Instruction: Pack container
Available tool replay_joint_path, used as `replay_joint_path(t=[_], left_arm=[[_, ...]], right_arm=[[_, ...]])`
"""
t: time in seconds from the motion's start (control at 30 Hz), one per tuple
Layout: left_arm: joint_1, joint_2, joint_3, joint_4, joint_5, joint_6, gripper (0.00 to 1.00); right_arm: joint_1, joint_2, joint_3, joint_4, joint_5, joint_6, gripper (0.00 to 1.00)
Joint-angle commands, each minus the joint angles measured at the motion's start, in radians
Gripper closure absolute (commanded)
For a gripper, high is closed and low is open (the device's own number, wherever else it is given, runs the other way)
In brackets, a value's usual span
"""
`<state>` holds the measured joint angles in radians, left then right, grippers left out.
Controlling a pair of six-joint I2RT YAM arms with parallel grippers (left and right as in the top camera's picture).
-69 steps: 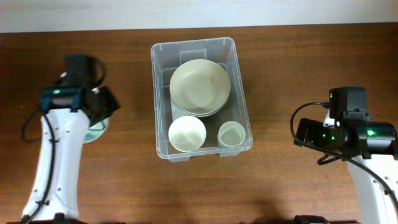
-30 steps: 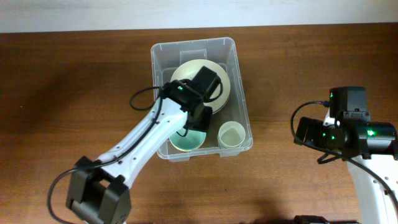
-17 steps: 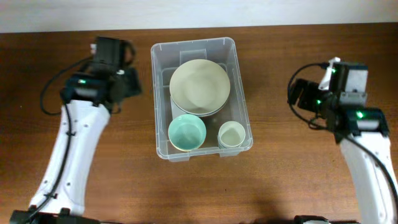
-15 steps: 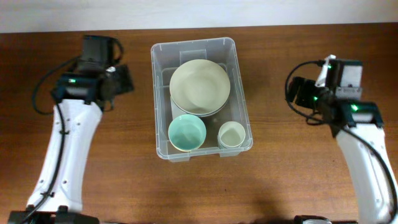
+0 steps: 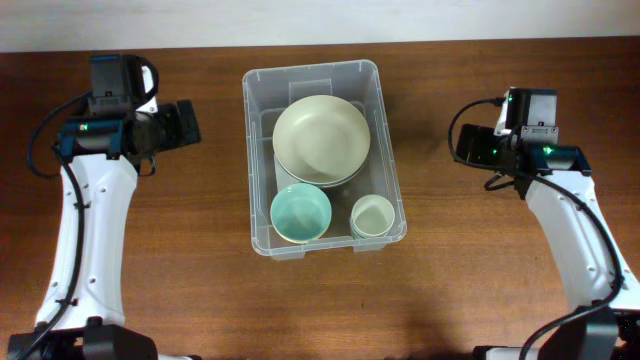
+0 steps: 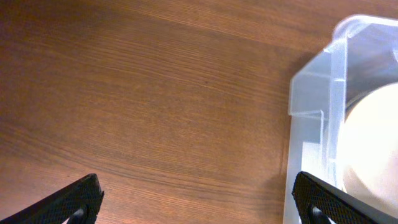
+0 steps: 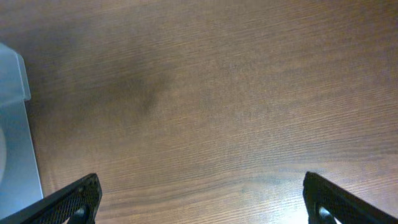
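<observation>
- Flanking the container (image 5: 248,160), our two arms hang over the table (image 5: 450,290), one on each side, and neither touches it
- We see the left gripper (image 6: 199,200) with its jaws spread wide over bare wood and nothing between them; a corner of the bin shows at the right edge of its wrist view
- The right gripper (image 7: 202,199) is likewise spread wide and empty, apart from the bin's right wall
- The bin stands mid-table; inside, a large pale dish (image 5: 322,138) fills the far half, a teal bowl (image 5: 301,213) sits near left and a small cup (image 5: 372,216) near right
- We judge the clear plastic light and fairly stiff at the rim, but thin and springy in the walls, and smooth enough to slip out of a pinch
- Loaded with crockery, it should be heavier than it looks, and the breakable contents may slide if it tips
- Our pick for a hold is the rim on the long left and right sides, one gripper to each, keeping the bin level
</observation>
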<state>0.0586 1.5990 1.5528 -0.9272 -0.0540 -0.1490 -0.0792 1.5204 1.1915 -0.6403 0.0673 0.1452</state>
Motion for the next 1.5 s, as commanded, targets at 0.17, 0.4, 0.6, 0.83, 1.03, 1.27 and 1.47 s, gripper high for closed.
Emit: replay_joint_path(t=[0.17, 0.4, 0.6, 0.83, 1.03, 1.27, 1.47], left_arm=[[0.033, -0.201, -0.147, 0.042, 0.060, 0.091, 0.00], [0.036, -0.610, -0.531, 0.213, 0.093, 0.089, 0.00], [0.036, -0.924, -0.728, 0.209, 0.092, 0.083, 0.00], [0.036, -0.985, -0.753, 0.179, 0.092, 0.083, 0.00], [0.036, -0.985, -0.753, 0.178, 0.092, 0.083, 0.01], [0.036, -0.985, -0.753, 0.178, 0.092, 0.083, 0.00], [0.036, -0.985, -0.753, 0.178, 0.092, 0.083, 0.00]], right_arm=[[-0.006, -0.309, -0.098, -0.003, 0.024, -0.006, 0.01], [-0.006, -0.681, -0.370, 0.010, 0.023, -0.006, 0.01], [-0.006, -0.987, -0.468, -0.078, 0.023, 0.021, 0.01], [-0.006, -1.035, -0.469, -0.083, 0.023, 0.020, 0.01], [-0.006, -1.035, -0.469, -0.083, 0.023, 0.020, 0.01], [-0.006, -1.035, -0.468, -0.082, 0.053, 0.020, 0.01], [-0.006, -1.043, -0.469, -0.098, 0.095, 0.020, 0.01]])
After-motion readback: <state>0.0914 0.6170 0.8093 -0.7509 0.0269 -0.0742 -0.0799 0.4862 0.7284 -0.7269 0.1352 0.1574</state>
